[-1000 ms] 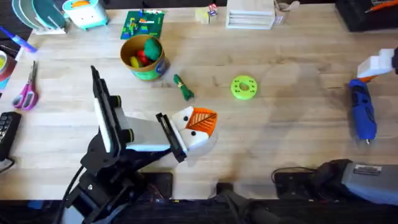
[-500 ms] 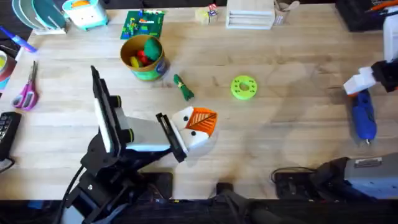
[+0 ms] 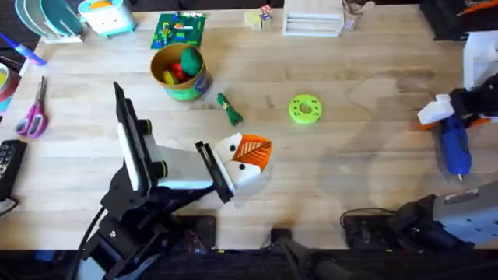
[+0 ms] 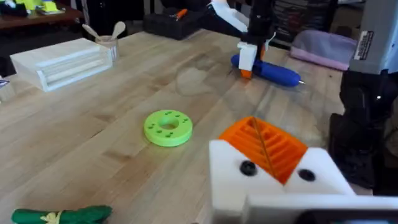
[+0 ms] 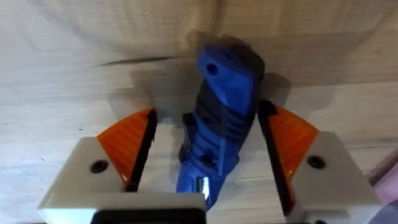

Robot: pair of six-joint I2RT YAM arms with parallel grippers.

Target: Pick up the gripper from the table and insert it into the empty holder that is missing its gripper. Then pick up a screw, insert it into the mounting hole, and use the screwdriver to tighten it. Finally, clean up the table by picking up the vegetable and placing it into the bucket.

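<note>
The right gripper point(image 5: 208, 165) is down and spread wide, straddling the blue screwdriver point(image 5: 221, 118) lying on the table point(image 3: 350, 179) at far right; it only needs to squeeze.

On the bench point(image 3: 327, 179), the vegetable point(image 3: 229, 109) is placed between the bucket point(image 3: 180, 72) and the disc point(image 3: 305, 109). The screwdriver point(image 3: 454, 145) is straddled by the right pincer point(image 5: 208, 158) at the far right.

This looks like a robot lab. A big wooden table point(image 3: 327, 187) holds toys, purple scissors point(image 3: 33, 114) near its left edge, and a blue screwdriver point(image 3: 454, 145) near its right edge.
</note>
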